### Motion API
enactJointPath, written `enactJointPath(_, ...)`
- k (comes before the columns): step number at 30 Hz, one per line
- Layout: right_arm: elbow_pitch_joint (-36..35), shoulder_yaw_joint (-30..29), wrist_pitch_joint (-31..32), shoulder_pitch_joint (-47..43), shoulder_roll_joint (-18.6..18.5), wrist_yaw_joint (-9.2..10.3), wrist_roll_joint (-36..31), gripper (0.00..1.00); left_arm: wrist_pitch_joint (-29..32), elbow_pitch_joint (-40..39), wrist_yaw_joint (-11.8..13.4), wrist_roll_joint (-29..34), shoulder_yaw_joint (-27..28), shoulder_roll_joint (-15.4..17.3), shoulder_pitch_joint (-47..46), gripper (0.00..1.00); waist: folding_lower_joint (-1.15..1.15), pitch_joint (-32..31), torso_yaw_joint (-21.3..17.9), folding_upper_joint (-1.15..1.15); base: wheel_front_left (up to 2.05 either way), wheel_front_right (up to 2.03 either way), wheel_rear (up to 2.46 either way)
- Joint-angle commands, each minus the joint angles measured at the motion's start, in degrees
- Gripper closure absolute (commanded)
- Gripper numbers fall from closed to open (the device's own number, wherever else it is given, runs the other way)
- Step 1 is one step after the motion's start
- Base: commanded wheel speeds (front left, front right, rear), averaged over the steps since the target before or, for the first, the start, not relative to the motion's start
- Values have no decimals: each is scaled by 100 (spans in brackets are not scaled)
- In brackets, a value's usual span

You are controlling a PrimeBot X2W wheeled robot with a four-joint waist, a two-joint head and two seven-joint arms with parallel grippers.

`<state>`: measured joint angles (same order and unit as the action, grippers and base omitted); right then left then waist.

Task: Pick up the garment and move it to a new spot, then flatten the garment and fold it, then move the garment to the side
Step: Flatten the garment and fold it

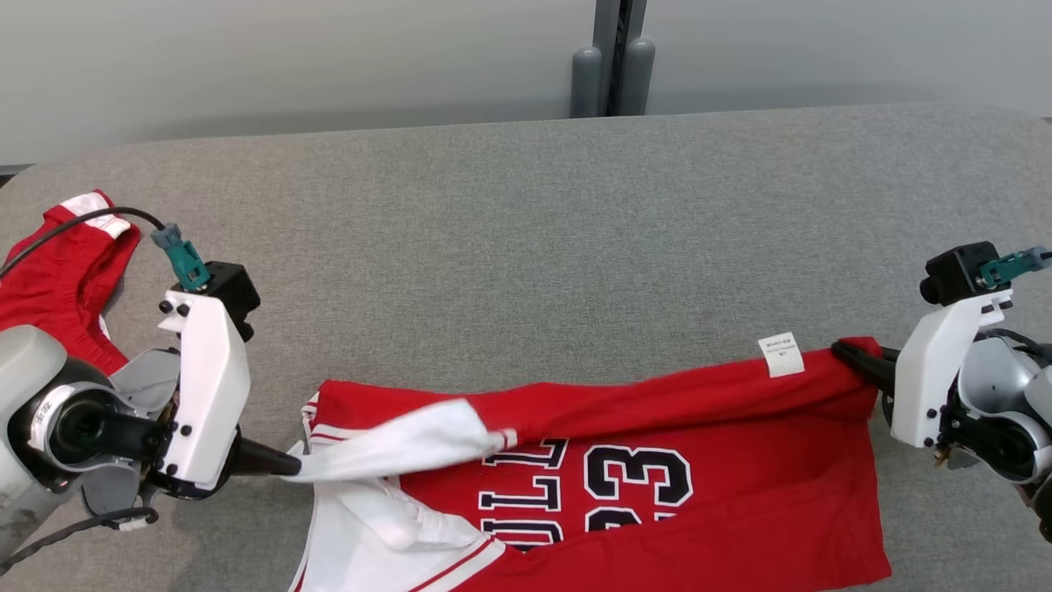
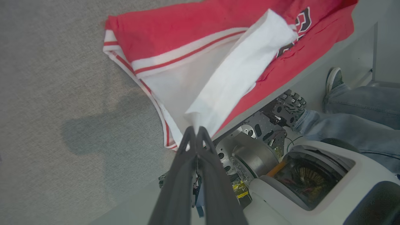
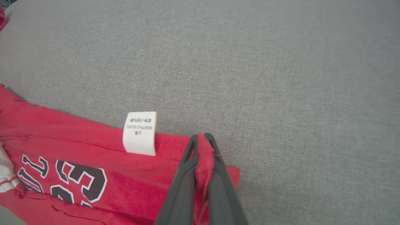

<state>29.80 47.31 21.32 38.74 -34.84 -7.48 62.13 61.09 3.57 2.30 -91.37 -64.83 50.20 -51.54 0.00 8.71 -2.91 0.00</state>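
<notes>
I'm flattening: left hand (image 1: 288,467) pinches the jersey's (image 1: 699,493) white flap (image 1: 394,444), right hand (image 1: 851,355) its red corner (image 3: 203,156); next I'd drag both toward 6 o'clock, taut.

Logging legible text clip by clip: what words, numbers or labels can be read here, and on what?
"23": black, white-edged number on the red jersey.
"LL": lettering beside it, its first letters covered by folded cloth.
"ULL": second row below, with a number beside it cut off by the picture's edge.
White tag on the jersey's upper edge: print too small to read surely; "100%" seems to appear.
</notes>
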Motion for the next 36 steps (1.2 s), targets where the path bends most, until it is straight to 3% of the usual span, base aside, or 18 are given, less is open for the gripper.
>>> enactJointPath(1, -46, 71, 77, 96, -35, -4, 95, 100, 30, -29, 37, -24, -11, 27, 98, 100, 0, 5, -9, 0, 0, 0, 0)
enactJointPath(27, 187, 811, 1244, 381, -252, -3, 995, 100, 235, -219, 223, -135, -140, -3, 281, 100, 0, 64, -12, 0, 0, 0, 0)
enactJointPath(28, 202, 818, 1243, 383, -246, -3, 998, 90, 229, -218, 228, -130, -145, -10, 292, 100, 0, 65, -11, 0, 0, 0, 0)
enactJointPath(29, 236, 822, 1237, 389, -241, -3, 1003, 62, 222, -213, 225, -124, -149, -21, 304, 100, 0, 66, -11, 0, 0, 0, 0)
enactJointPath(30, 269, 825, 1235, 395, -229, -3, 1010, 35, 208, -210, 212, -115, -151, -31, 312, 80, 0, 66, -10, 0, 0, 0, 0)
enactJointPath(31, 301, 830, 1231, 404, -214, -3, 1011, 2, 198, -201, 202, -107, -154, -38, 321, 68, 0, 64, -10, 0, 0, 0, 0)
enactJointPath(33, 356, 847, 1234, 411, -193, -3, 1012, 0, 190, -181, 194, -99, -160, -52, 339, 42, 0, 55, -11, 0, 0, 0, 0)
enactJointPath(34, 373, 858, 1235, 414, -189, -3, 1009, 0, 184, -172, 199, -96, -167, -59, 345, 9, 0, 48, -13, 0, 0, 0, 0)
enactJointPath(35, 375, 871, 1237, 412, -183, -3, 1009, 0, 207, -168, 212, -95, -181, -66, 337, 1, 0, 41, -16, 0, 0, 0, 0)
enactJointPath(36, 376, 885, 1242, 408, -175, -3, 1015, 0, 218, -167, 216, -94, -178, -73, 336, 0, 0, 32, -18, 0, 0, 0, 0)
